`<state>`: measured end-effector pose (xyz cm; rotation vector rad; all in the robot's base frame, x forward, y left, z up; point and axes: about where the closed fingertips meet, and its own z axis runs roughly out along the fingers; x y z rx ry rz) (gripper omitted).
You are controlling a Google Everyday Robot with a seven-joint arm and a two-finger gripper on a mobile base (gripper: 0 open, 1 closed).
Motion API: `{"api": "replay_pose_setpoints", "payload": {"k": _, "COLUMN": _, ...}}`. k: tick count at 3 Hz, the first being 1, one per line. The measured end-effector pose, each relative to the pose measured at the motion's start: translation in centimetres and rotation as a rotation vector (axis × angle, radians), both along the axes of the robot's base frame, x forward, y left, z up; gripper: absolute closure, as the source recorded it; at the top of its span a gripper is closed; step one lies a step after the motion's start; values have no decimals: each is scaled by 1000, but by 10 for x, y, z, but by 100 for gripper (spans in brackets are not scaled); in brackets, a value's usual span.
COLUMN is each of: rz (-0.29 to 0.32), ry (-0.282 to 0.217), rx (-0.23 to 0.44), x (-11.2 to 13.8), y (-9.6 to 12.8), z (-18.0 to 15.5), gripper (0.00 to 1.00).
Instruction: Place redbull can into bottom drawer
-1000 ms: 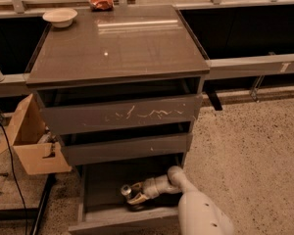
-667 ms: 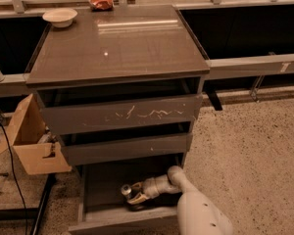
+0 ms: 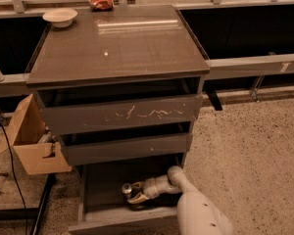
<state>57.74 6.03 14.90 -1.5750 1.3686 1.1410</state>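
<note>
Camera view: pincer (image 3: 135,196) is low inside the open bottom drawer (image 3: 112,223), at 6 o'clock of the counter (image 3: 117,43). The redbull can (image 3: 126,188) is in the drawer at the pincer's 10 o'clock, touching it. The pincer is opening to let go of it. Risk: retreating while it clings would tip or drag the can, and lifting early could knock the middle drawer (image 3: 127,148) at 12 o'clock.

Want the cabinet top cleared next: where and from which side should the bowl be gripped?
Pinch the bowl at its rim from above, on its near side: it stands upright, mouth up, at the back left corner of the top, and looks too wide to span whole. The gripper is down in the bottom drawer by the can.
</note>
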Motion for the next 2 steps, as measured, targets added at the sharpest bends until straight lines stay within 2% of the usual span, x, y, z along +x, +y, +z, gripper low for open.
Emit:
{"api": "replay_pose_setpoints", "payload": {"k": 1, "rz": 0, "ry": 0, "rx": 0, "x": 0, "y": 0, "z": 0, "gripper": 11}}
{"api": "replay_pose_setpoints", "payload": {"k": 2, "rz": 0, "ry": 0, "rx": 0, "x": 0, "y": 0, "z": 0, "gripper": 0}}
